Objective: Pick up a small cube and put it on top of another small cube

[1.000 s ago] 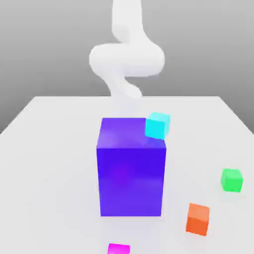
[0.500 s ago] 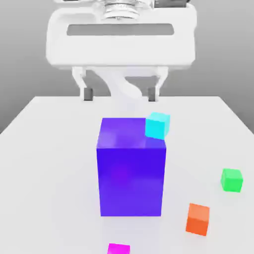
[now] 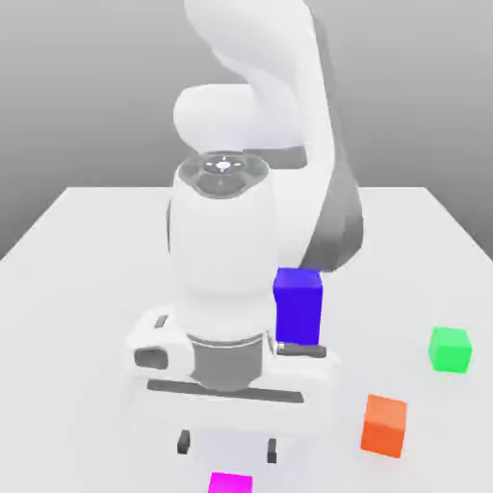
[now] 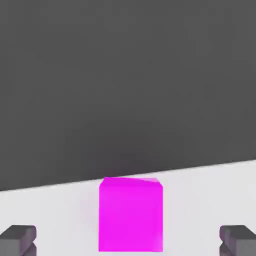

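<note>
Magenta cube (image 4: pixel 130 214) on table (image 4: pixel 200 195), centred between wide-apart jaws, untouched

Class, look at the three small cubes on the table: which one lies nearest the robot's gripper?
The magenta cube: it sits just below the open gripper, between its fingertips' line, while the orange cube and green cube lie off toward the exterior view's right.

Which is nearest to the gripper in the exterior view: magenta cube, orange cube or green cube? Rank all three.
Measured from the gripper, open above the table:
1. Magenta cube: just below the fingers, at the frame's bottom edge.
2. Orange cube: off to the exterior view's right.
3. Green cube: farther right and farther back, near the right edge.
</note>
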Robot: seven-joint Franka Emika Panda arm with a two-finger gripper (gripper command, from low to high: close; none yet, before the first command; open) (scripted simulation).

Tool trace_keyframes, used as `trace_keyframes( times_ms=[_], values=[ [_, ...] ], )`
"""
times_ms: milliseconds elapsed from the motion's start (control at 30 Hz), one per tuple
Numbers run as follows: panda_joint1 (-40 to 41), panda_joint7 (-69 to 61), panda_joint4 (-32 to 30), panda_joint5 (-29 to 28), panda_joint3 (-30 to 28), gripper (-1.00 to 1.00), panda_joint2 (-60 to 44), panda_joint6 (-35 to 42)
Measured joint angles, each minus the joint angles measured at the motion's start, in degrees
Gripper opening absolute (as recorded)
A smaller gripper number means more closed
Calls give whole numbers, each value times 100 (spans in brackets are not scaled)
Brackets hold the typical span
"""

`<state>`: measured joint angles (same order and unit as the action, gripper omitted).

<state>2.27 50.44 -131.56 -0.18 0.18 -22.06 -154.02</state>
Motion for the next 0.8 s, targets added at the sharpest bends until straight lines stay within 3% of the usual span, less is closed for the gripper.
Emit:
trace_keyframes(
  times_ms=[100, 133, 333, 500, 800],
  values=[
    [-1, 4, 124, -1, -3, 0, -627, -468],
    [5, 13, 147, -12, 1, -100, -736, -549],
    [8, 18, 158, -17, 5, -100, -790, -594],
    [28, 15, -12, -15, 27, -100, -8, 20],
    [-1243, -19, -1224, 95, 1478, -100, 1354, 158]
  ],
)
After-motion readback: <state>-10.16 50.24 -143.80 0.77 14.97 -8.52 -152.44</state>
